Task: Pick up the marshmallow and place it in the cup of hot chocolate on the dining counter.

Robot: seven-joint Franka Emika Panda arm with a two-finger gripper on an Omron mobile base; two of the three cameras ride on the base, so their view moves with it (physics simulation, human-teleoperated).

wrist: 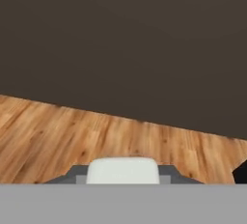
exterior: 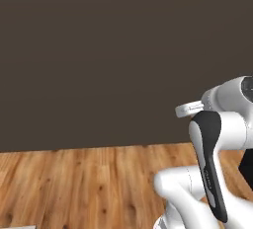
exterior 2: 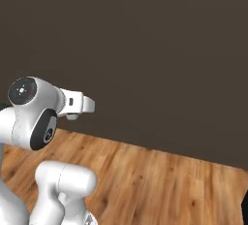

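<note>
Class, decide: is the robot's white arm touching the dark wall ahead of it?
Apart. The hand view shows wooden floor stretching ahead before the dark wall begins, so the white arm stands clear of it.

From my left base view the arm (exterior: 212, 173) is cut off by the right and bottom edges. In the right base view a dark shape (exterior 2: 244, 212) is clipped at the lower right corner; I cannot identify it.
</note>
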